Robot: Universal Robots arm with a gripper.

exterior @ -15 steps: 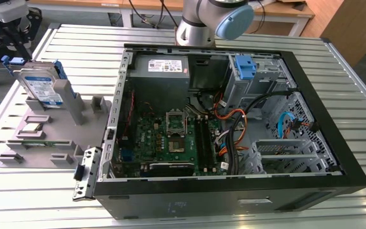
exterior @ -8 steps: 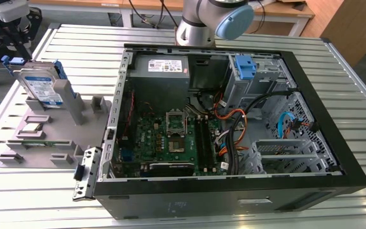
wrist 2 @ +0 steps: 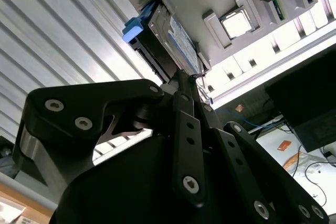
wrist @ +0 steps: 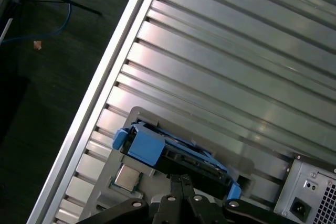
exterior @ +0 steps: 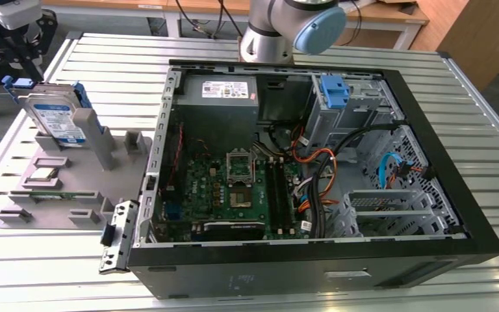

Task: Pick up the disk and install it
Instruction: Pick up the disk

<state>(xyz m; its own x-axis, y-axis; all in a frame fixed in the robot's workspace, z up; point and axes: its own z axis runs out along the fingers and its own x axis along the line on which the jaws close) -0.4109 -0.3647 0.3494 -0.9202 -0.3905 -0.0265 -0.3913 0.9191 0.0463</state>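
1. Here's the gripper, poised over the slatted table. Its jaws are pressed together with nothing between them. In both wrist views the two fingers lie flat against each other.
2. Right ahead of the tips is the disk, standing on edge in a grey stand. It has a blue frame around its edges and its label faces outward. The tips are close to its upper edge. I can't tell whether they touch it, but they certainly aren't clamping it.
3. Past the stand and well apart from the jaws is the open computer case. It lies on its side with the board and cables exposed.
4. Deep in that case, about as far from the jaws as anything gets, a bare blue bracket sits up in the drive cage.
5. So where does the job stand? The pickup isn't made yet: the disk is in its stand and the jaws are empty. The lift, the carry across to the case and the install itself are all left. I'd call this the very start, with the gripper just lining up on the disk.
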